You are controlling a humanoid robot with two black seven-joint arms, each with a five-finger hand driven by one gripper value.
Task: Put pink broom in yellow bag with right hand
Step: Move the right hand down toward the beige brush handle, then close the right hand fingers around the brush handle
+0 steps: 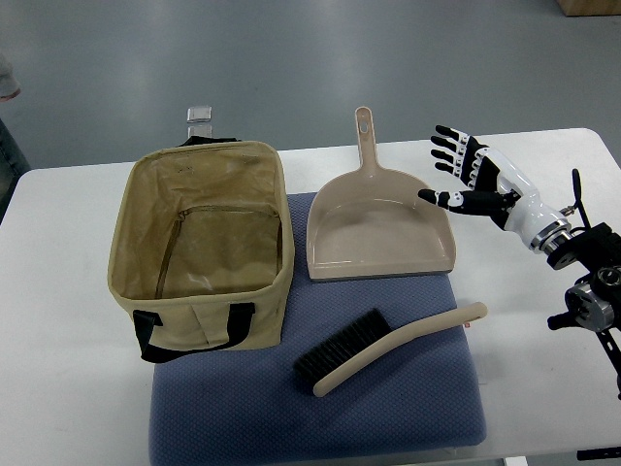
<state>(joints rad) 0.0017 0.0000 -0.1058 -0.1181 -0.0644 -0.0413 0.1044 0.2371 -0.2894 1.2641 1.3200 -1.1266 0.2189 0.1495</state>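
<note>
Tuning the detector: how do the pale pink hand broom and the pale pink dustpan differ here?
The pale pink hand broom with black bristles is a slim curved bar; the pale pink plastic dustpan is a wide open scoop. The broom lies diagonally near the blue mat's front; the dustpan sits further back, handle pointing away. The dustpan has no bristles. Both share the same colour and rest on the mat, untouched.

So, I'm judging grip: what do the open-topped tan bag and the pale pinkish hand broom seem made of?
The open-topped tan bag looks like matte woven fabric: soft creased walls, black webbing handles. The pale pinkish hand broom looks like smooth moulded plastic, slightly glossy, with dark bristles, probably synthetic.
</note>
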